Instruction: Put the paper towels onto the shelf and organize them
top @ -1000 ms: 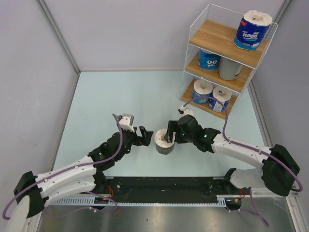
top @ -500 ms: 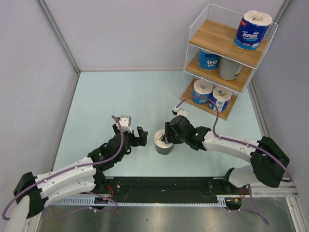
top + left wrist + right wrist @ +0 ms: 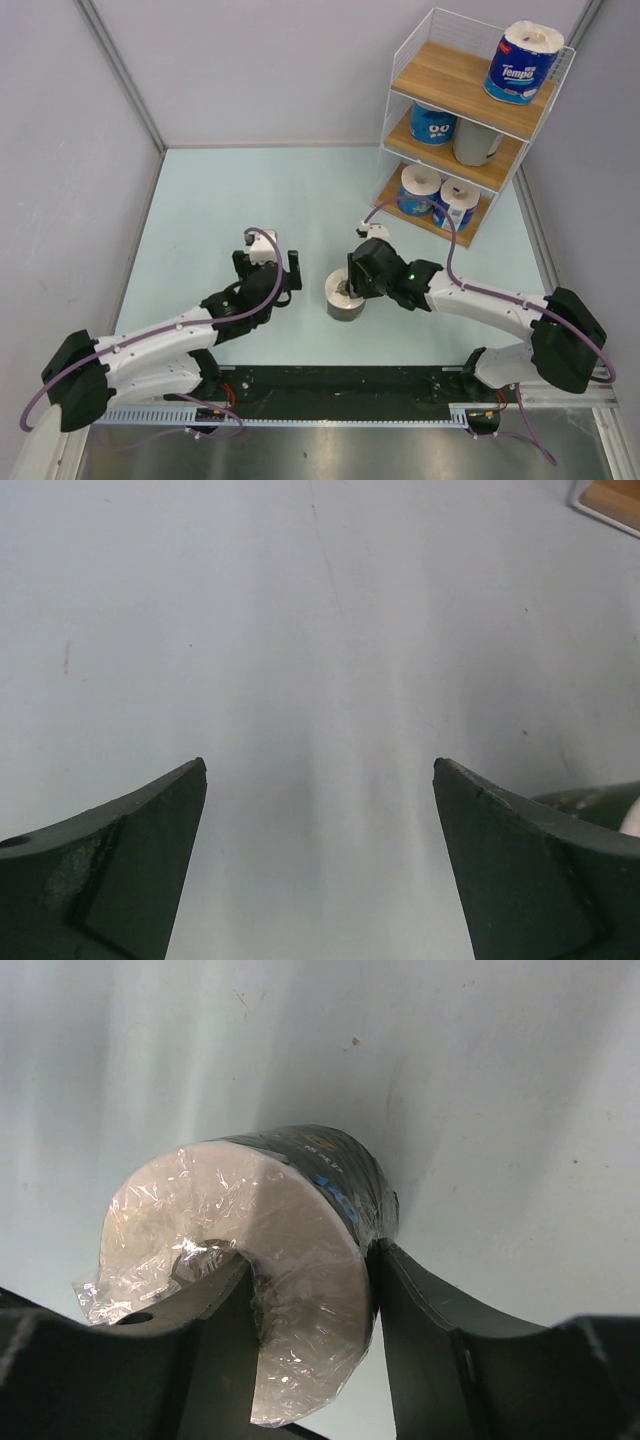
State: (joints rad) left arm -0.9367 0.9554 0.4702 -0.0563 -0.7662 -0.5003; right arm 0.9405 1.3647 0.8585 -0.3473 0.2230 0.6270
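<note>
Here, we caught the right gripper [image 3: 352,283] clamped on the black roll [image 3: 345,300], which stood on end on the pale table [image 3: 250,190], its hollow core facing up, in front of the two arms and roughly midway between them. From the right wrist camera we saw one finger [image 3: 205,1320] sunk into the core and the other finger [image 3: 420,1310] pressed against the outer wrapping, so that the wall of the black roll [image 3: 290,1220] sat pinched between them (the clear film was crumpled around the inner finger).

The left gripper [image 3: 268,275] hung just to the left of the roll, clear of it, and held nothing. Its jaws stood spread wide, and the left wrist camera showed only bare table between the two dark fingertips of the left gripper [image 3: 320,770].

The shelf [image 3: 440,70] stood at the far right corner, well apart from the black roll. We counted five rolls on it: the top-tier blue roll [image 3: 522,62] upright at the right end of the highest board, the middle-tier blue roll [image 3: 433,122] beside the grey roll [image 3: 476,140] one step down, and the left bottom blue roll [image 3: 419,188] next to the right bottom blue roll [image 3: 457,203] on the lowest board.
</note>
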